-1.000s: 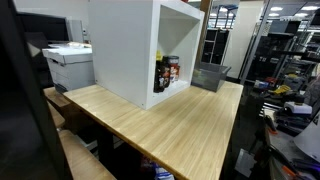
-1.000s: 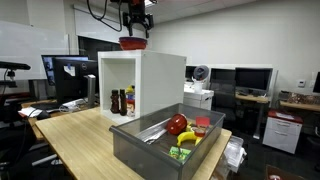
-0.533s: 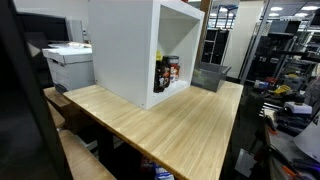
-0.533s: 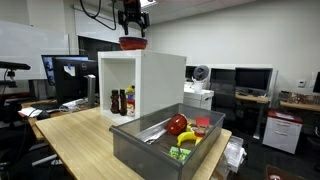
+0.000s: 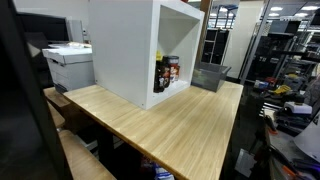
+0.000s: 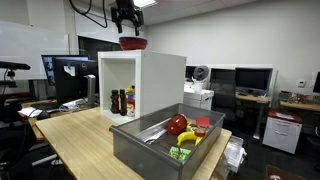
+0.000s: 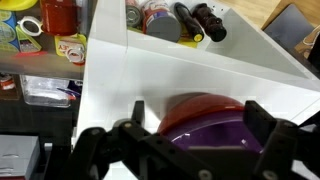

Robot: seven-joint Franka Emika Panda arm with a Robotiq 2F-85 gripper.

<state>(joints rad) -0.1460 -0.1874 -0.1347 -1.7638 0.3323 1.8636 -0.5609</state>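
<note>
A red bowl (image 6: 132,43) with a purple inside sits on top of the white open-fronted box (image 6: 155,80). My gripper (image 6: 126,20) hangs just above the bowl, apart from it, with the jaws open. In the wrist view the bowl (image 7: 205,105) lies on the white box top (image 7: 130,80) between my two spread fingers (image 7: 197,128). The gripper and the bowl are out of view in an exterior view that shows only the box (image 5: 125,50) from its side.
Several bottles and jars (image 6: 122,101) stand inside the box and show again in an exterior view (image 5: 167,73). A grey bin (image 6: 150,150) with fruit and packets stands on the wooden table (image 5: 170,125). Desks, monitors and a printer (image 5: 68,62) surround it.
My gripper has shifted a little left, away from the red bowl. The bowl stays on top of the box.
</note>
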